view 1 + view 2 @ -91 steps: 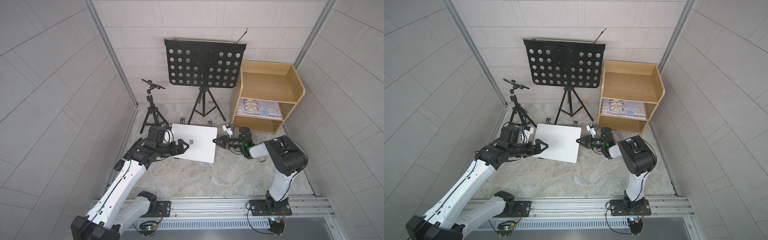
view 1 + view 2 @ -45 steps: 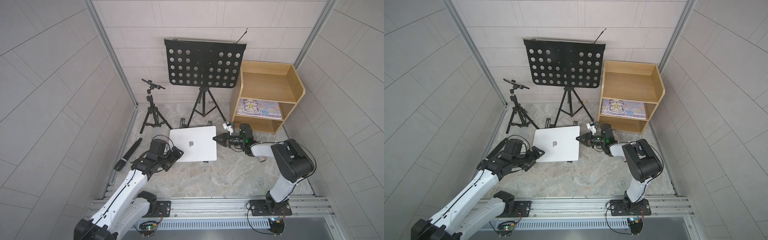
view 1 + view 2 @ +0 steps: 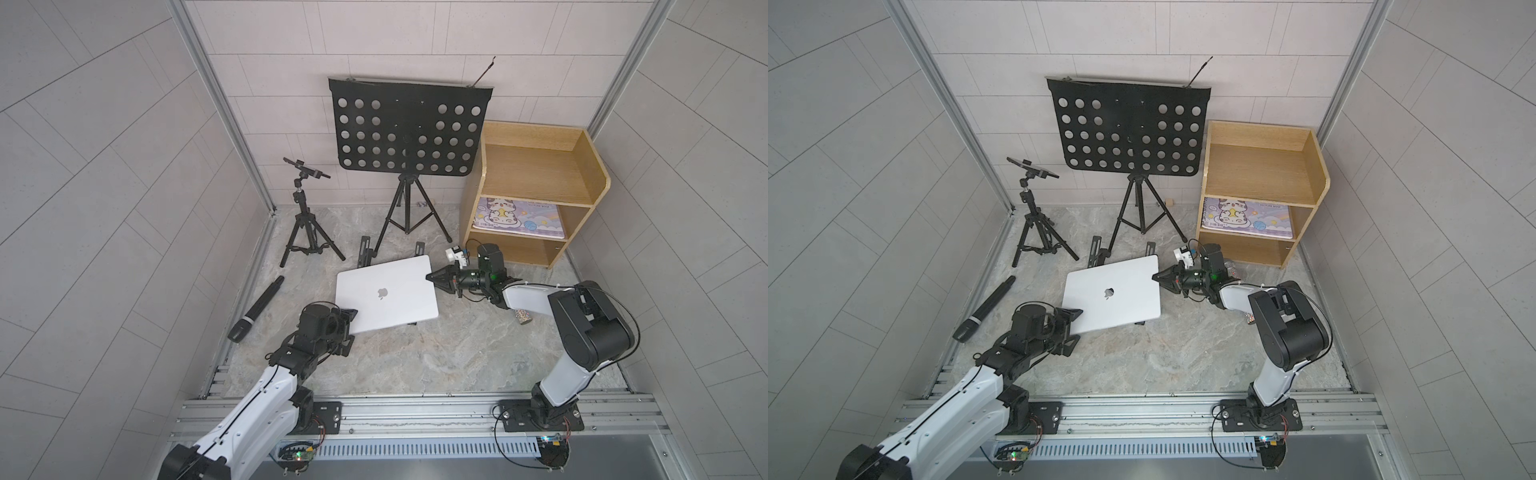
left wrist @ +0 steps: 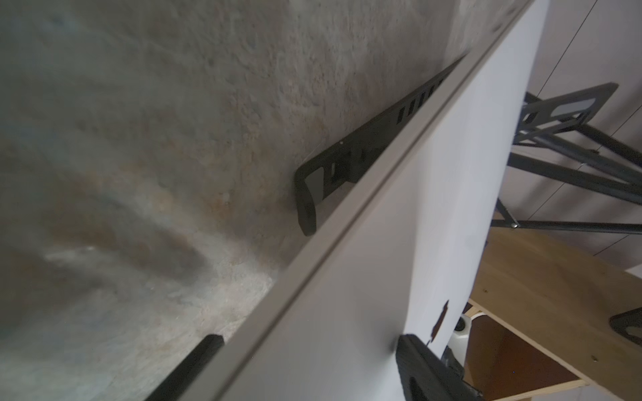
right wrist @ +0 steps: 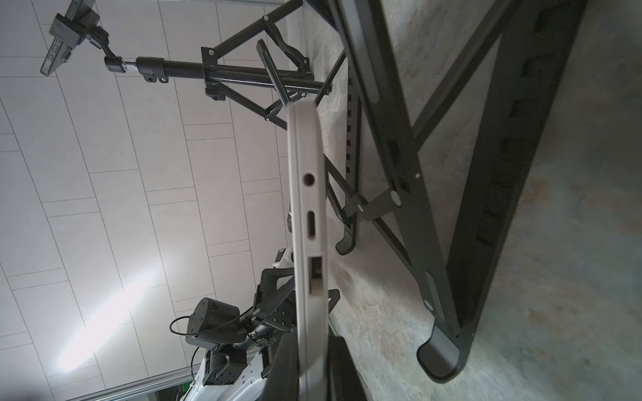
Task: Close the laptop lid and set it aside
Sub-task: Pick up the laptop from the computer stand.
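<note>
Laptop [image 3: 386, 295] in right claw [image 3: 431, 277], left claw [image 3: 352, 323] astride

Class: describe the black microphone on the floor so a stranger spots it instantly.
Find the black perforated music stand at the back wall, then the small black tripod beside it. On the grey marble floor before that tripod lies the black handheld microphone: a loose stick lying flat; its neighbours stand on legs.

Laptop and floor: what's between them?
The black folding stand, on the floor under the closed laptop. Clearest in the right wrist view; the left wrist view shows one arm.
</note>
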Available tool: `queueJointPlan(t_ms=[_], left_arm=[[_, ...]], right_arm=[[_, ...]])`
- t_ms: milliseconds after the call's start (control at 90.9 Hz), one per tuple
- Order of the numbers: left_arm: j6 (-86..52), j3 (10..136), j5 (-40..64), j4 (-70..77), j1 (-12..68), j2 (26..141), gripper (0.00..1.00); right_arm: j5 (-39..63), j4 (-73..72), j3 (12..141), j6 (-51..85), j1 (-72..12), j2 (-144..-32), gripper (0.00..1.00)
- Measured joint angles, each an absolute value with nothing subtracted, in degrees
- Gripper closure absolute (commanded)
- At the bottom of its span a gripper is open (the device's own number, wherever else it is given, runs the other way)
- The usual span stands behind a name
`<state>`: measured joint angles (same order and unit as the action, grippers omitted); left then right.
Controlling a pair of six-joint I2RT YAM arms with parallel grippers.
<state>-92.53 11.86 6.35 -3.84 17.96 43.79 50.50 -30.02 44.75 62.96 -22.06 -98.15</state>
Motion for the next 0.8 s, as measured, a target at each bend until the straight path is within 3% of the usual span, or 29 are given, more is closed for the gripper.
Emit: queueJointPlan(t_ms=[242,385,803], left_arm=[[-97.4,11.1,3.9,4.5,18.0,48.2,0.22],[-98.8,10.9,2.7,5.6,17.9,47.0,0.34],[-101.1,10.8,-5.3,-6.0,18.0,24.2,0.61]], right_arm=[[50.0,-27.3,45.8,64.3,-22.2,-98.1,0.97],[49.3,-25.4,46.7,64.4,-22.3,-98.0,0.97],[48.6,-19.0,48.2,67.9,-22.8,-96.4,0.97]])
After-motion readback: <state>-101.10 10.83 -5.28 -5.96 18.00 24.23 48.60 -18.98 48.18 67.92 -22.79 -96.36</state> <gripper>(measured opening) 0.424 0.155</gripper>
